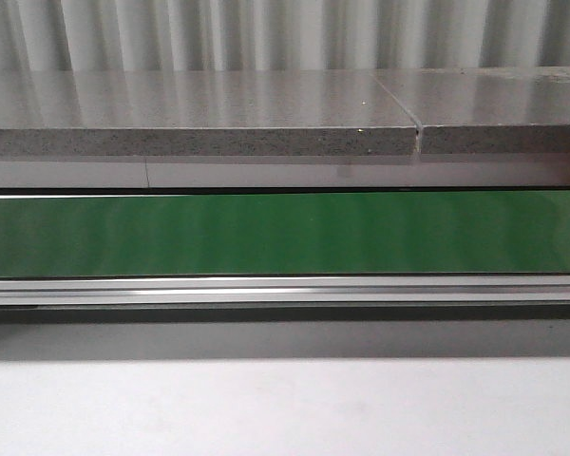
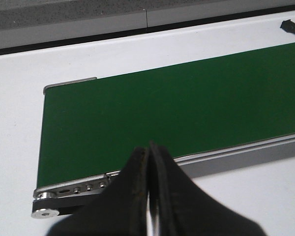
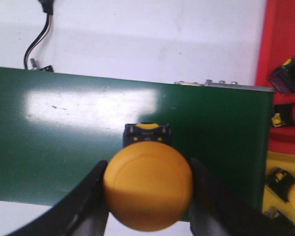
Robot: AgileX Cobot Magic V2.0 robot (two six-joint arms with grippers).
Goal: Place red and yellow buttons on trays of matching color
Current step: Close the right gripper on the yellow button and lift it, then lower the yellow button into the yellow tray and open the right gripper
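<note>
Low centre in the right wrist view, the right hand (image 3: 147, 196) clamps a yellow button (image 3: 147, 187) above the green belt (image 3: 64, 147), not yet delivered to the yellow tray (image 3: 280, 169) at lower right, where others already sit; the left hand (image 2: 148, 196) is pressed together, empty.

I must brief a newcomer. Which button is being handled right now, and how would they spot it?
Find the green conveyor belt; over its near edge sits the right tool, its fingers either side of the yellow button. Unlike the buttons lying in the red tray and yellow tray beyond the belt's end, it alone is held above the belt.
</note>
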